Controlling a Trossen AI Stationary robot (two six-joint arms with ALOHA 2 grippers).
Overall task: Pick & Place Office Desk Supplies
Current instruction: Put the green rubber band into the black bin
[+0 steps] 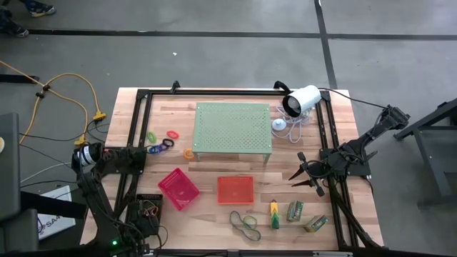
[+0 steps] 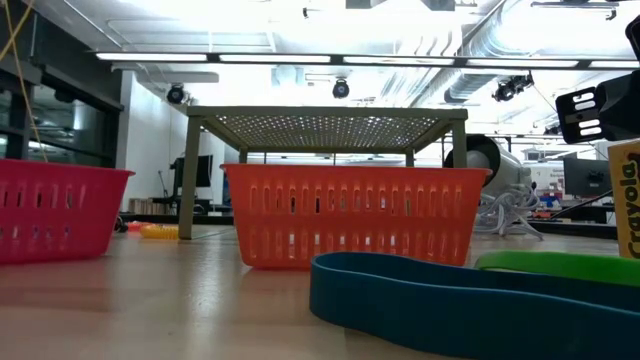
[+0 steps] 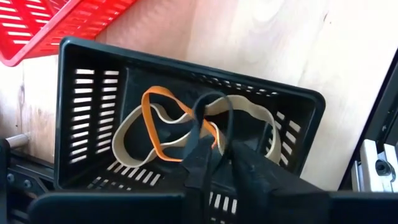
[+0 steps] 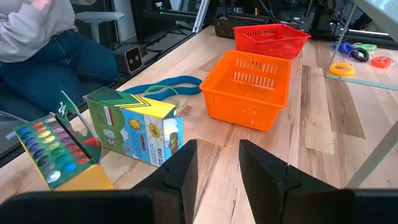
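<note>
My left gripper (image 3: 222, 152) points down into the black tray (image 3: 186, 124) at the table's near left corner (image 1: 148, 208), its fingers a narrow gap apart. In the tray lie a tan rubber band (image 3: 134, 134), an orange one (image 3: 155, 118) and a dark band loop (image 3: 212, 106) that runs down to the fingertips. My right gripper (image 4: 217, 162) waits open at the table's right side (image 1: 303, 175), holding nothing. Blue and green bands (image 1: 244, 221), a Crayola box and two packs (image 1: 295, 211) lie near the front edge. Coloured rings (image 1: 164, 143) lie at the far left. My left gripper comes from above into the black tray. The dark band's lower end (image 3: 227, 140) lies right at its fingertips. Whether the fingers touch it I cannot tell. The rest of the loop rests on the tan and orange bands on the tray floor.
A pink tray (image 1: 178, 189) and an orange tray (image 1: 235, 190) stand in the middle front. Behind them is the pale green perforated stand (image 1: 233, 128), with a white camera (image 1: 300, 101) and its cable at the far right. A person sits beyond the table edge (image 4: 43, 43).
</note>
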